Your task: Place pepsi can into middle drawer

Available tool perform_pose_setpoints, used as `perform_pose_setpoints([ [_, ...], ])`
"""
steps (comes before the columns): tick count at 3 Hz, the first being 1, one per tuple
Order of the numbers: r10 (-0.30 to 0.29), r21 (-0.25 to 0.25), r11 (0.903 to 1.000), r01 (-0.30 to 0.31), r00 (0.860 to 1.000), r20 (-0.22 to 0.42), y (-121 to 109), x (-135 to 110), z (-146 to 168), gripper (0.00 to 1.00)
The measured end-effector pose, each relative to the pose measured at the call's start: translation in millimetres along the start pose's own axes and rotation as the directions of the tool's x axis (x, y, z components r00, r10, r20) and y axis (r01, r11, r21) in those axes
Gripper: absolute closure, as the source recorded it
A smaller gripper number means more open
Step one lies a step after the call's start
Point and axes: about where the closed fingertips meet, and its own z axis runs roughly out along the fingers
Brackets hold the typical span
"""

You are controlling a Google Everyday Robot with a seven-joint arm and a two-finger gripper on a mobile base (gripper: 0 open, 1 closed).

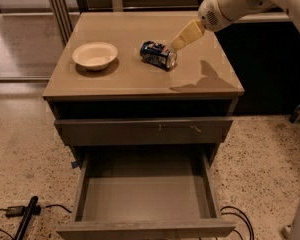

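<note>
Looking down, we see the grey-brown wooden cabinet (140,81) with its wide grey middle drawer (145,199) pulled open. On top, a round white bowl (94,55) sits at the left. Our cream wedge-shaped gripper (177,43) hangs just beside the small dark-blue pepsi can (157,55), which lies on its side mid-top. Whether the claw is spread or pressed together, we cannot tell.

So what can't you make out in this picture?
All in the camera view:
- Gripper, by the right end of the pepsi can on the cabinet top: contact unclear, since the two overlap.
- Can's lettering: too small to read.
- Middle drawer: its front is cut off by the bottom edge.
- Gap under the cabinet top: lost in shadow.
- Robot arm: cut off by the top and right edges.
</note>
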Motion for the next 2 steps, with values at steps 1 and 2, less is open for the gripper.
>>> perform_pose_setpoints([
  [1,0.006,-0.021,0.9998,-0.005,1.0,0.009,-7,-4,25,0.0],
  [2,0.003,-0.051,0.9987,-0.003,1.0,-0.001,-11,-6,50,0.0],
])
